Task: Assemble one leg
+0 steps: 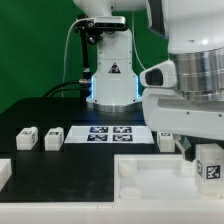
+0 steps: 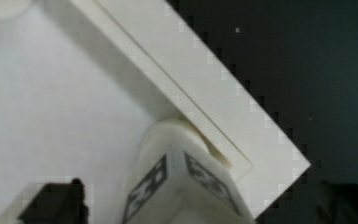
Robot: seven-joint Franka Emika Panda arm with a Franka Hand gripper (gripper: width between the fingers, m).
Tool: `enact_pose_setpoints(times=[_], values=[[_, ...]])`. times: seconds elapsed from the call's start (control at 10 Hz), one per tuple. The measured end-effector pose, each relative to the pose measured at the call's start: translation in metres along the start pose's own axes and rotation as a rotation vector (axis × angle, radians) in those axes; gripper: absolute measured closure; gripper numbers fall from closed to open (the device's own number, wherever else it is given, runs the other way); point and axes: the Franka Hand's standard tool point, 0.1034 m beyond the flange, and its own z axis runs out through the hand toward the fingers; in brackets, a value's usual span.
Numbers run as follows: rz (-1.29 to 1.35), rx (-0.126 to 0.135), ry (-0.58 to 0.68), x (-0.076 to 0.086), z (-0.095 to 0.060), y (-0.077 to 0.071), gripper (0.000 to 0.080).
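My gripper [image 1: 206, 158] is at the exterior view's right, open around a leg [image 1: 208, 166], a small white blocky peg with a black-and-white tag on its face. The leg is at the far right corner of the large white tray-shaped piece [image 1: 140, 180]. In the wrist view the leg [image 2: 185, 180] sits between my dark fingers [image 2: 55, 202], over the tray's raised wall [image 2: 185, 80]. Three more legs lie on the black table: two at the left [image 1: 26, 137] [image 1: 53, 137] and one [image 1: 166, 140] just behind my gripper.
The marker board [image 1: 110, 132] lies flat in the middle of the table in front of the arm's base [image 1: 112, 85]. A white part [image 1: 5, 172] shows at the left edge. Green backdrop behind.
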Motion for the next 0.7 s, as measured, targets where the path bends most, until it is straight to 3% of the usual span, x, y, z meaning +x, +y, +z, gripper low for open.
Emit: enact_pose_setpoints(times=[0.2, 0.4, 0.5, 0.6, 0.7], values=[[-0.366, -0.012, 0.035, 0.009, -0.002, 0.005, 0.0151], [-0.479, -0.008, 0.041, 0.014, -0.005, 0.005, 0.0151], [-0.439, -0.005, 0.039, 0.013, -0.004, 0.004, 0.0243], [-0.392, 0.001, 0.037, 0.012, -0.004, 0.004, 0.0243], [-0.277, 0.012, 0.033, 0.011, -0.004, 0.002, 0.0425]])
